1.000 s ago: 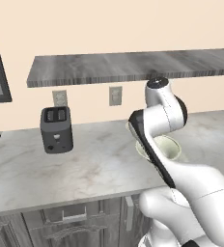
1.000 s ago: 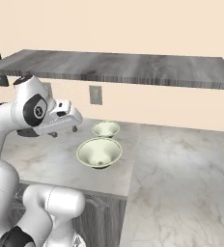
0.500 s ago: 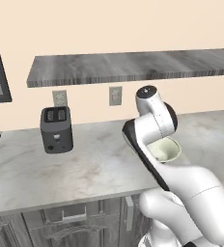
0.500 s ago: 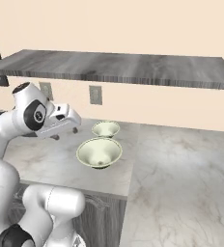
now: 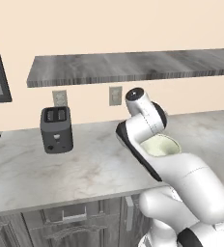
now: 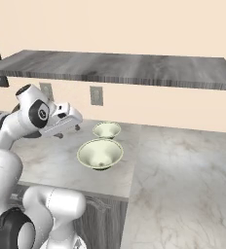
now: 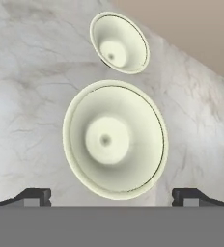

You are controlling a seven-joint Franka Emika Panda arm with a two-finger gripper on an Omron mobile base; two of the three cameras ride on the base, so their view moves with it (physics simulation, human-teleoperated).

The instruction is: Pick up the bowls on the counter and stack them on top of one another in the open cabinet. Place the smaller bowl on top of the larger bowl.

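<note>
The larger bowl [image 6: 100, 154] sits about midway back on the pale marbled counter [image 6: 183, 165]. The smaller bowl [image 6: 106, 130] stands just behind it, toward the wall. Both are upright and cream-green. My gripper [image 6: 69, 131] hovers open to the left of the bowls and above the counter, holding nothing. In the hand view the larger bowl [image 7: 115, 139] lies between and beyond the wide-apart fingertips [image 7: 34, 197], with the smaller bowl [image 7: 119, 42] further on. My arm hides most of the larger bowl [image 5: 160, 144] in the left base view. The open cabinet [image 6: 134, 70] is a dark streaked slab above.
A dark toaster [image 5: 56, 129] stands at the back left of the counter [image 5: 85, 164]. Two wall outlets [image 5: 115, 95] sit under the cabinet slab [image 5: 133, 65]. Drawer fronts [image 5: 65, 226] run below the counter's edge.
My arm's upper joint has swung left in the left base view and the hand has shifted slightly. Both bowls stay where they were, and the jaws stay open.
</note>
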